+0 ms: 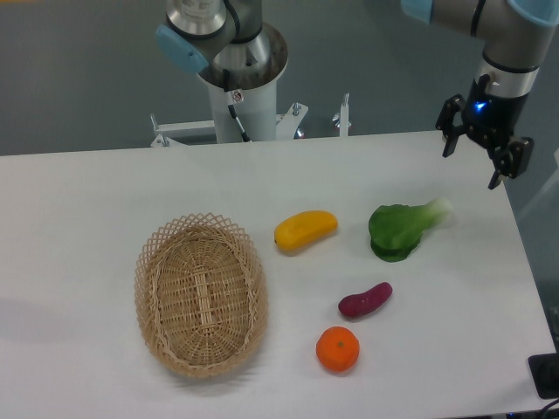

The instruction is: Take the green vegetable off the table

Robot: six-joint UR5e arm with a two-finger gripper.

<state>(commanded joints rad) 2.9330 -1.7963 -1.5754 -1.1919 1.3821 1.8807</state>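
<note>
4 smooth, glossy toy foods and 1 woven basket sit in front of you on the flat white table. Your target, the green vegetable, lies toward the right side of the table: broad, crinkled dark green leaves bunched at the lower left, a pale whitish-green stem pointing up and right. Left of it, apart, rests a yellow fruit, an elongated, rounded shape with a slick surface. Below the vegetable lies a small purple eggplant-like piece, curved and shiny, and just below that a round orange with a faintly dimpled skin. The oval wicker basket stands at the left, its tan strands tightly woven with an open lattice rim.

Your gripper hangs above the table's far right corner, up and right of the vegetable and well clear of it. Its 2 black fingers are spread apart with nothing between them.
</note>
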